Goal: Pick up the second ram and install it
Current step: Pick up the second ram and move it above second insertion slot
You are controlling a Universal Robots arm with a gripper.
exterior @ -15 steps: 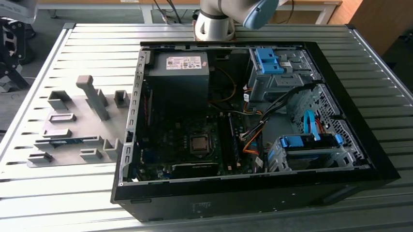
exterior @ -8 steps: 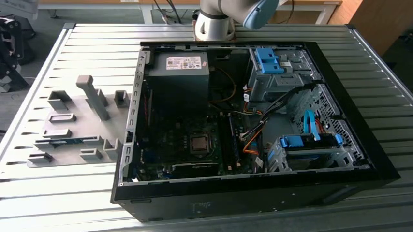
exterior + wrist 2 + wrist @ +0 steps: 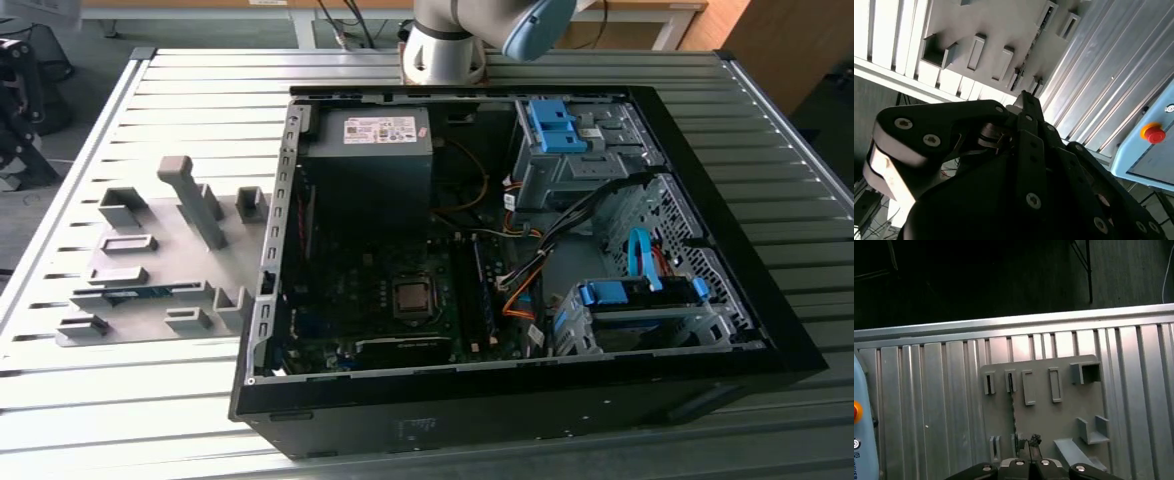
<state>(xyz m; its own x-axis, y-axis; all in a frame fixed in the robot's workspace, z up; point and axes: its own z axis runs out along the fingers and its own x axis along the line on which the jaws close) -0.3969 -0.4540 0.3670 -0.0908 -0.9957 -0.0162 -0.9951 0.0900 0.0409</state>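
The second ram (image 3: 134, 293) is a thin green stick standing on edge between two grey holder blocks on the grey plate (image 3: 174, 215), at the exterior view's left of the open computer case (image 3: 534, 385). In the first wrist view it is a narrow dark strip (image 3: 1013, 410) running across the plate toward my gripper (image 3: 1029, 454). The fingers are shut together with nothing in them, well above the plate and in line with the stick. The second wrist view has the black gripper (image 3: 1026, 100) side-on, with the ram (image 3: 1030, 44) far beyond its tip.
Several grey holder blocks (image 3: 198, 200) rise from the plate, one of them tall. Inside the case are the power supply (image 3: 367, 150), the motherboard's memory slots (image 3: 474, 285), orange and black cables (image 3: 527, 285) and blue drive brackets (image 3: 554, 125). The arm's base (image 3: 447, 45) stands behind the case.
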